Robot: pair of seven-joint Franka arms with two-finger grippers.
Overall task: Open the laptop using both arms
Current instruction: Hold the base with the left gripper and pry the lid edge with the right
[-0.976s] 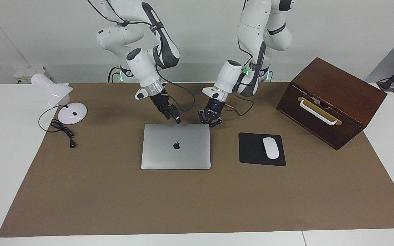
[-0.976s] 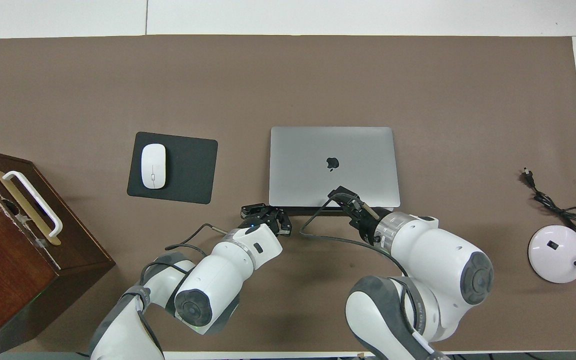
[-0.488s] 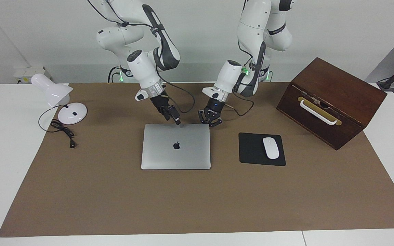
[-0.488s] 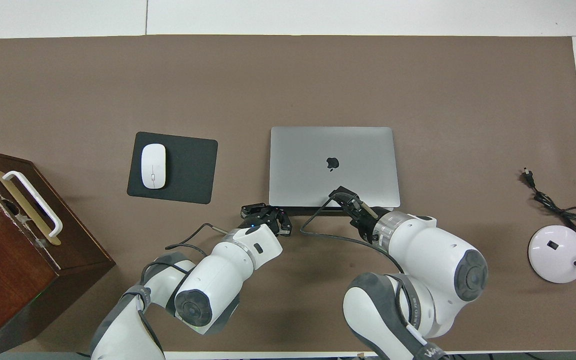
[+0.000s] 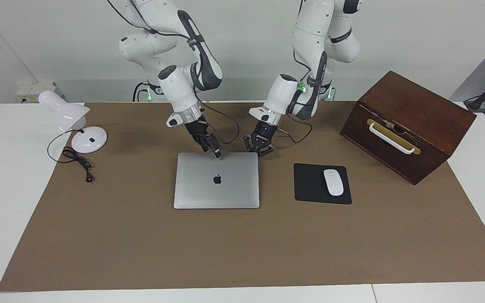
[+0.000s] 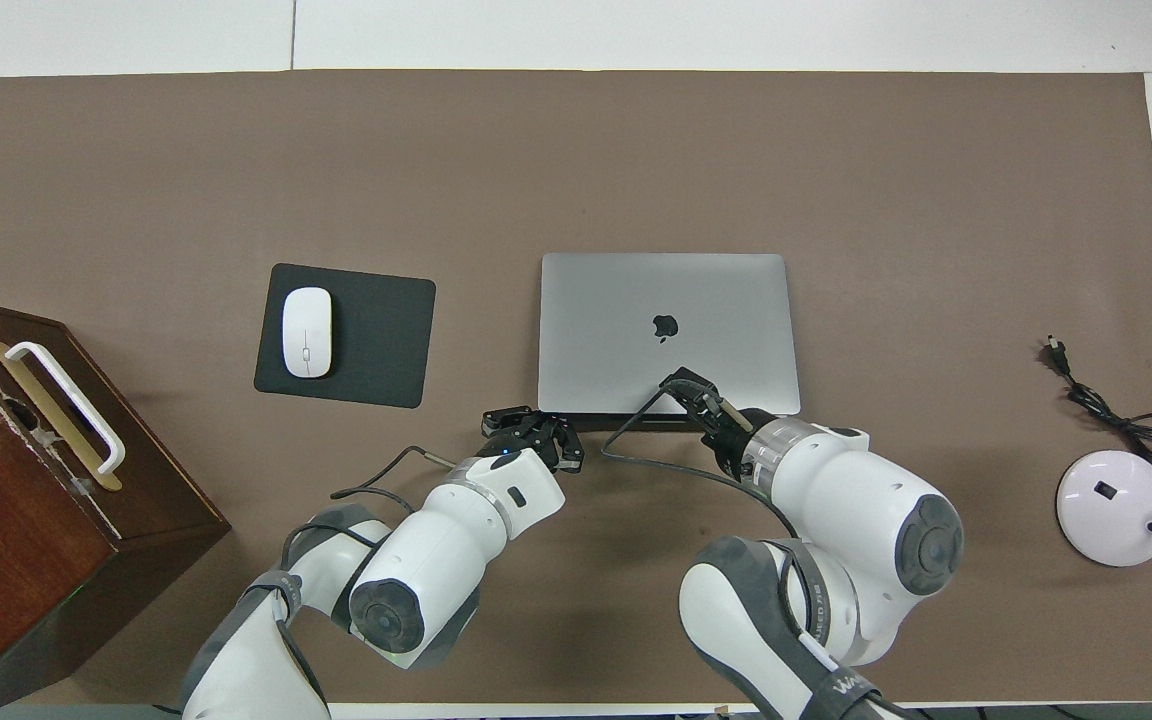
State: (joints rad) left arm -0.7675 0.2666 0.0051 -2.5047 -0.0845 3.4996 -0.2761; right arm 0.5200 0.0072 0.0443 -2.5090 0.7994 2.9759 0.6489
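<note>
Laptop [image 5: 216,180] lies slightly open on the brown mat [image 5: 141,244], centre of the facing frame, lid logo up. In the overhead frame it sits just right of centre [image 6: 669,330].

Left gripper [image 5: 260,150], on the arm coming down from the upper right of the facing frame, sits low at the laptop's upper right corner, just off the lid's edge. Fingertips are drawn together with nothing between them; outer links splay sideways. Overhead, it shows at the laptop's lower left corner [image 6: 533,432].

Right gripper [image 5: 216,152], on the arm from the upper left of the facing frame, is tilted down with its tip at the lid's upper edge, near the middle of that edge. Contact with the lid looks likely; cannot tell how far its fingers are apart. Overhead, its tip overlaps the lid's lower edge [image 6: 688,388].

Black mouse pad [image 5: 310,185] with white mouse [image 5: 333,182] lies right of the laptop in the facing frame. Wooden box [image 5: 411,122] at right, white desk lamp [image 5: 67,115] at upper left.
</note>
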